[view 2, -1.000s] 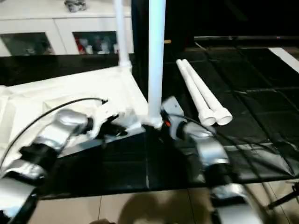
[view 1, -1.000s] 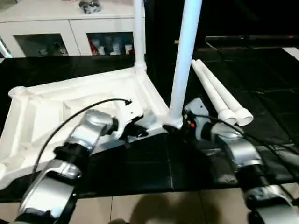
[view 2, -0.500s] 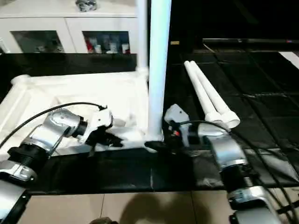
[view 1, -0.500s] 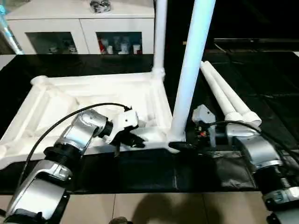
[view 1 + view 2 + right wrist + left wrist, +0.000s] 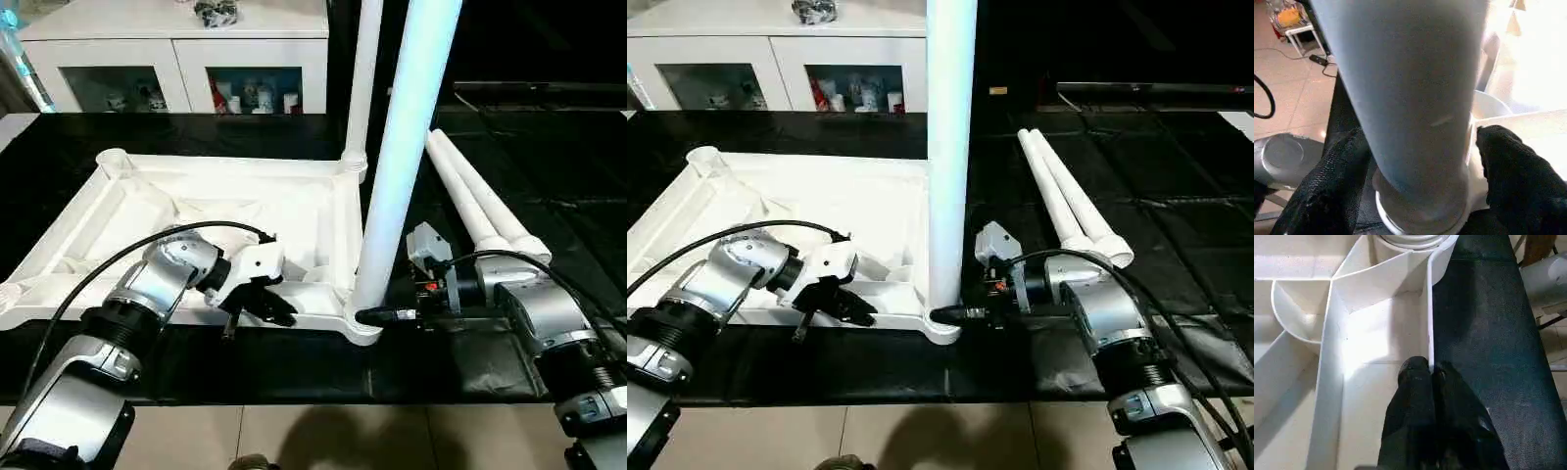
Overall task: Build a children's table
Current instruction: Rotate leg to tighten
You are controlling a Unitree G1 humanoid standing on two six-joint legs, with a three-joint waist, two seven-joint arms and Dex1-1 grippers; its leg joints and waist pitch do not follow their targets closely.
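While two legs already stand in the upturned table top (image 5: 196, 211), robot seats the near one.
L gripper (image 5: 1431, 374) is clenched on the top's near rim wall, prob. to stop it sliding. R gripper (image 5: 1420, 161) has fingers (image 5: 1513, 166) spread either side of the upright leg (image 5: 402, 166) at its base in the corner socket (image 5: 367, 323), w/ contact unclear, likely steadying it. Two spare legs (image 5: 480, 206) lie flat beyond R gripper.
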